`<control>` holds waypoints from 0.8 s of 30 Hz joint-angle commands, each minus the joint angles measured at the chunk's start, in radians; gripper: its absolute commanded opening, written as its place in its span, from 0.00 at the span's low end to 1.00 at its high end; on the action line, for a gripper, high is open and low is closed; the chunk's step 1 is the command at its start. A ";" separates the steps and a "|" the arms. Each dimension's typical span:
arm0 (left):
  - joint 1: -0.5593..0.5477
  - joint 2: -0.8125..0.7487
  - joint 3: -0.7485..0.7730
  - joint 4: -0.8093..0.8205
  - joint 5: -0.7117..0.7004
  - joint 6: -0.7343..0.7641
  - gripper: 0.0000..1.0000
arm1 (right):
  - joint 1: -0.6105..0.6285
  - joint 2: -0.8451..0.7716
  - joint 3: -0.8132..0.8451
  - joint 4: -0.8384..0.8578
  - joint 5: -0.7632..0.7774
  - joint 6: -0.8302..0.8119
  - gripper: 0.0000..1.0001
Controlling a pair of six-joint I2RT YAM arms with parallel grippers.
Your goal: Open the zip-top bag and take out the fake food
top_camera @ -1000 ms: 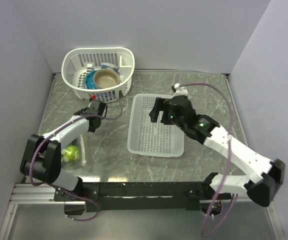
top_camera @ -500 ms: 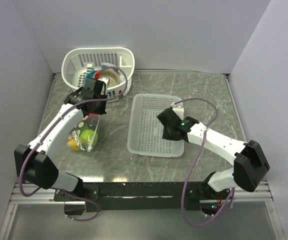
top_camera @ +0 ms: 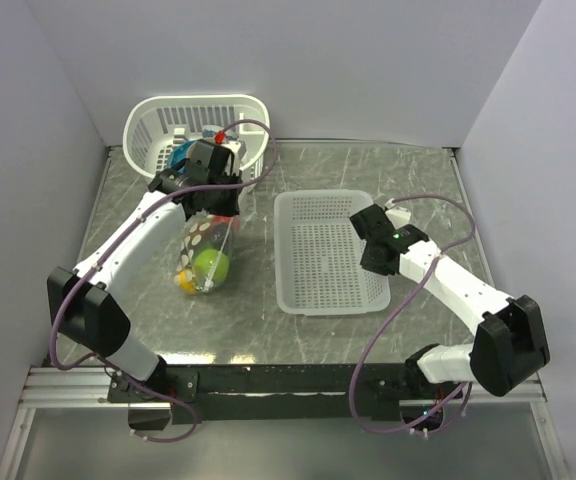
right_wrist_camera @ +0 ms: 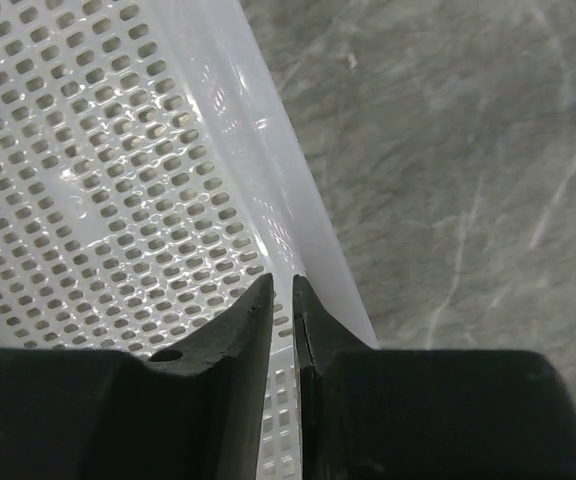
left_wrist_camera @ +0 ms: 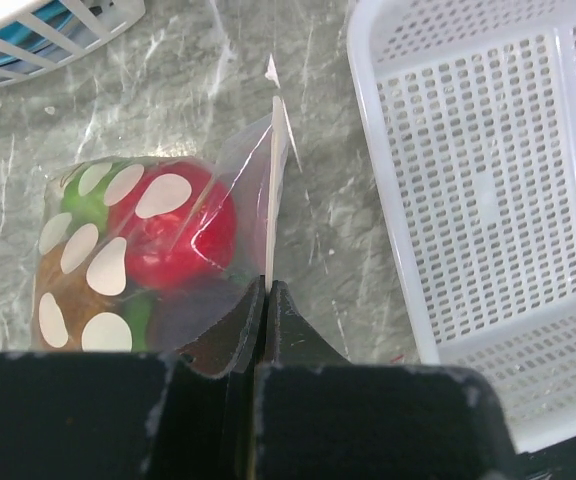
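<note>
— Left hand, what is it doing?
— It is clamped tight on the bag. The wrist view shows both fingers pressed together on the near end of the white zip strip.
— Where does the bag sit?
— It hangs from that hand down toward the bench, with the dotted body below and ahead of the fingers. It is between the basket and the tray, just left of the tray and touching neither. I can't tell whether its lower end rests on the bench.
— And the food?
— Every piece I can see is inside the bag. From above there is a lime-green piece and a yellow one low down. The wrist view shows a red one behind the dots, with green beside it.
— Is the zip open?
— The strip shows edge-on, so I can't tell.
— Right hand?
— It is well apart from the bag, on the far side of the tray. It is slightly open and opening over the tray's right side, with nothing between its fingers.
</note>
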 commanded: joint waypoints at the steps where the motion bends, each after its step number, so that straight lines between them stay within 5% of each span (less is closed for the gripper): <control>1: 0.003 -0.006 0.039 0.086 0.013 -0.069 0.01 | 0.021 -0.013 0.105 -0.016 0.099 -0.077 0.24; 2: 0.002 -0.003 0.043 0.086 0.013 -0.070 0.01 | 0.046 -0.016 0.158 -0.001 0.109 -0.097 0.28; 4: 0.003 0.008 0.050 0.086 -0.024 -0.071 0.01 | 0.165 -0.042 0.211 0.030 0.155 -0.145 0.52; 7: 0.011 -0.003 0.042 0.103 -0.082 -0.076 0.01 | 0.288 -0.062 0.291 0.154 0.022 -0.206 0.82; 13: 0.011 -0.009 0.031 0.111 -0.122 -0.074 0.01 | 0.374 0.041 0.334 0.455 -0.325 -0.130 0.86; 20: 0.011 -0.041 -0.019 0.147 -0.067 -0.054 0.01 | 0.457 0.237 0.493 0.498 -0.463 -0.116 0.86; 24: 0.013 -0.043 -0.024 0.137 0.098 0.007 0.01 | 0.509 0.309 0.584 0.449 -0.433 -0.237 0.81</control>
